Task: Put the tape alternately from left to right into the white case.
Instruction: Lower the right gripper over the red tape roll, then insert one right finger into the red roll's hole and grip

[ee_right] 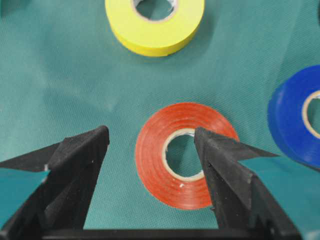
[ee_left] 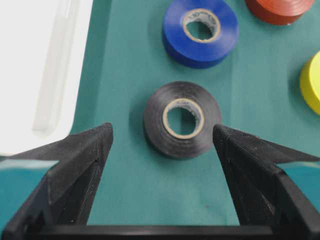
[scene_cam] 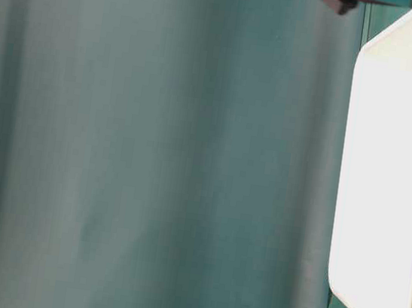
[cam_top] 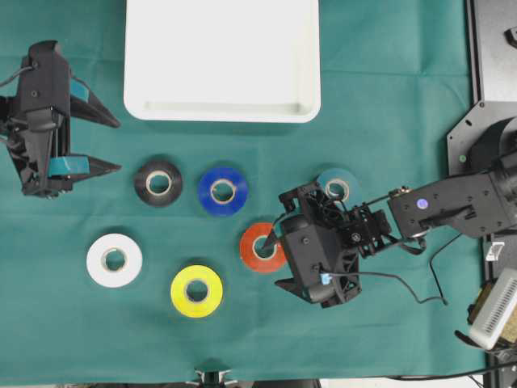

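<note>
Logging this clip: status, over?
Both jaws open, empty. Right gripper over red roll. White case holds nothing. Nothing blocking.

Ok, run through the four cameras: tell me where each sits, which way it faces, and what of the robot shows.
Overhead: looks straight down on six rolls, the white case, both arms.
Table-level: looks along the cloth; the case's rim, dark gripper tips at the top.
Left wrist: behind the open left gripper, facing the black roll.
Right wrist: behind the open right gripper, over the red roll.
Both wrist views share the blue roll.
</note>
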Robot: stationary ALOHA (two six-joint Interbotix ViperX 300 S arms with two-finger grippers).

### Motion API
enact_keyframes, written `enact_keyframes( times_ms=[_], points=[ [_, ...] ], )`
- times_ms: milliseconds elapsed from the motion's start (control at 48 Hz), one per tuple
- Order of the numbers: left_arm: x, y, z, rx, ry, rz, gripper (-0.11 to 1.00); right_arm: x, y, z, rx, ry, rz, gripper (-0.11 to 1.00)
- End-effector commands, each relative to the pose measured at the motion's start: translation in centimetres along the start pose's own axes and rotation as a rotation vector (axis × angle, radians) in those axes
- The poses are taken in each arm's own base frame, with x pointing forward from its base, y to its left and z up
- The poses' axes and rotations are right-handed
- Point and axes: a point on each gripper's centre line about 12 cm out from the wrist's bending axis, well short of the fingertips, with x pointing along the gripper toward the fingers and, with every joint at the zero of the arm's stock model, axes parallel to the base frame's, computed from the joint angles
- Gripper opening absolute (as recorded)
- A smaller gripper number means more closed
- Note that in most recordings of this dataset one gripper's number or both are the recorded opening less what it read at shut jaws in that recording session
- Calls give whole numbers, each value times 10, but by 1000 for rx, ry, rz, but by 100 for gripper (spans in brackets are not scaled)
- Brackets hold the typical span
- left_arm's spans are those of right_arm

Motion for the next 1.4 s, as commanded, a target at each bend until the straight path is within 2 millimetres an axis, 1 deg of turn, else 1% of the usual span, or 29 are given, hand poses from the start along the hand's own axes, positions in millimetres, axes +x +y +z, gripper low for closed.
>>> enact_keyframes(
  times_ms=[0, 355, 813, 918, 1064, 1376],
  points=[
    [-3, -1, 6, -2, -24, -2, 86, 1, 3, 7, 1, -11, 6, 67],
    [-2, 3, 7, -11, -24, 7, 86, 22, 0, -8, 39, 68, -11, 67],
    [-2, 7, 6, -19, -22, 19, 86, 42, 0, -11, 39, 112, -20, 67],
    [-2, 7, 6, -19, -21, 17, 86, 46, -1, -17, 42, 160, -30, 67],
    [-1, 7, 4, -18, -17, 18, 86, 50, -2, -22, 48, 200, -39, 67],
    [-1, 7, 3, -18, -14, 19, 86, 50, -1, -16, 59, 187, -37, 66]
  ],
)
